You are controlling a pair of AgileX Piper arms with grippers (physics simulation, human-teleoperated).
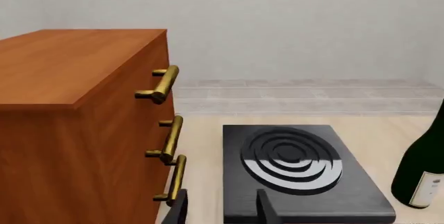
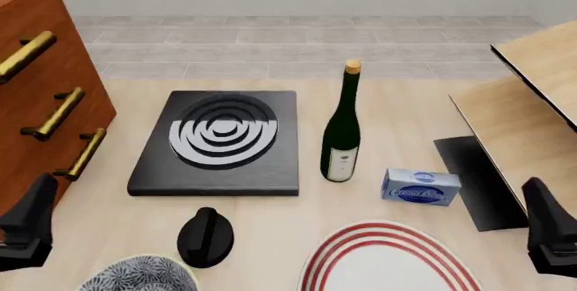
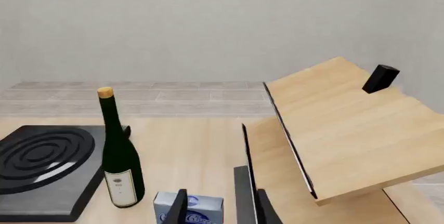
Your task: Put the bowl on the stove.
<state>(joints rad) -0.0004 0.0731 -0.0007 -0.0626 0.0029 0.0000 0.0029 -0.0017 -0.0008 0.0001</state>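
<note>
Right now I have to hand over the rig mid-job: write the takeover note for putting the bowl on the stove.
Left gripper: open, empty, low at the near left edge by the wooden drawer cabinet.
Right gripper: open, empty, at the near right edge beside the wooden shelf.
Bowl: on the table at the near left edge, partly out of frame, next to the black knob.
Stove: flat on the table beyond the knob, burner bare; wine bottle stands to its right.
Done: nothing yet.
Left: grasp the bowl, probably with the left arm, lift over the knob, set on the burner.

A wine bottle (image 2: 342, 129) stands beside a blue box (image 2: 419, 186), near a red-ringed plate (image 2: 388, 264) and knob (image 2: 205, 237).
</note>
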